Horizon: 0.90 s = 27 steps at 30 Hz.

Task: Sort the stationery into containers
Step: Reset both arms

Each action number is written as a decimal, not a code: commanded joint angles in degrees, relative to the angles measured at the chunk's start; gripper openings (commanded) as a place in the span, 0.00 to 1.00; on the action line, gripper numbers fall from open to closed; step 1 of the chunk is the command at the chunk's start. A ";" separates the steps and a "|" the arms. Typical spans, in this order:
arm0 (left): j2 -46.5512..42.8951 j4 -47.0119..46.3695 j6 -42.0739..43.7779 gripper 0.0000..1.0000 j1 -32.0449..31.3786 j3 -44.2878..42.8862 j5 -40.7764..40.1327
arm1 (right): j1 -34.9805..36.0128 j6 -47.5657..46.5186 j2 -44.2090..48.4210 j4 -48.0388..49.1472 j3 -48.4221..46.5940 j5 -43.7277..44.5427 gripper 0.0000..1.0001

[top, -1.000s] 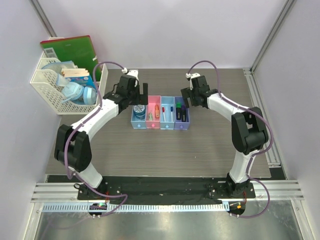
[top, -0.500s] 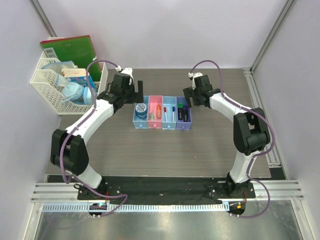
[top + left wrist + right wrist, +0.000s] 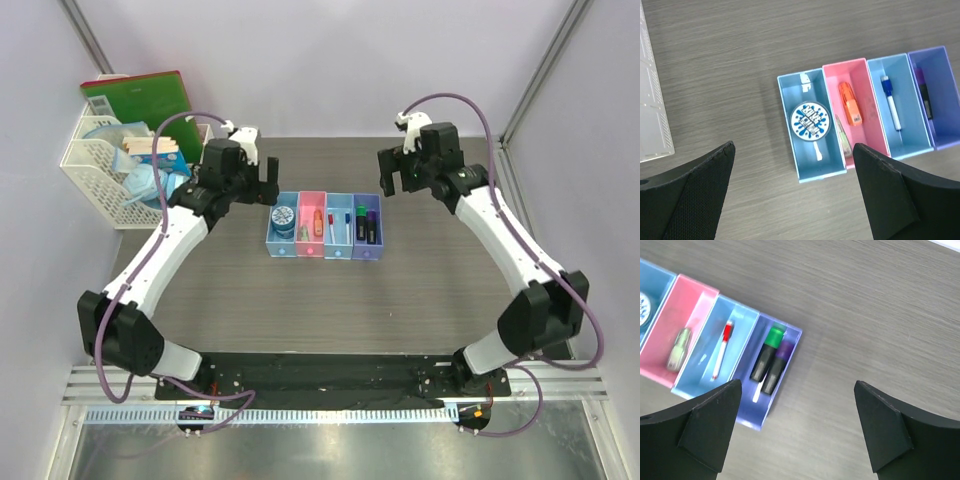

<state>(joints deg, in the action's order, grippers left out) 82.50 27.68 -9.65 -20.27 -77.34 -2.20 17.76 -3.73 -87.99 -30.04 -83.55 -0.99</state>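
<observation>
The four joined bins stand mid-table: blue (image 3: 272,240), pink (image 3: 300,242), light blue (image 3: 328,243), purple (image 3: 356,245). In the left wrist view the blue tape roll (image 3: 810,120) lies in the blue bin (image 3: 820,165). The orange highlighter (image 3: 850,103) and pale green pen (image 3: 840,132) lie in the pink bin. A blue-capped marker (image 3: 890,102) lies in the light blue bin. In the right wrist view the red-capped marker (image 3: 722,350) lies in the light blue bin. The green-black (image 3: 767,352) and purple-black highlighters (image 3: 779,362) lie in the purple bin (image 3: 752,415). My left gripper (image 3: 262,182) and right gripper (image 3: 397,178) hang open and empty above and behind the row.
A white lattice basket (image 3: 95,175) with masks and papers stands at the far left; its edge shows in the left wrist view (image 3: 652,110). A green book (image 3: 140,100) leans inside it. White walls enclose the wood-grain table (image 3: 320,300).
Both grippers have risen and drawn back from the bins, the left one to the left and the right one to the right. The items in the bins have not moved.
</observation>
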 commanded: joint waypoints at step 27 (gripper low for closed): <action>-21.33 -5.88 8.60 1.00 25.90 22.93 25.66 | -14.07 0.12 31.82 3.85 26.51 -1.56 1.00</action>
<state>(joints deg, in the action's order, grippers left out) 62.61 25.17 -1.41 5.32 -54.83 21.28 3.68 -4.38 -57.01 -29.82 -57.41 -3.97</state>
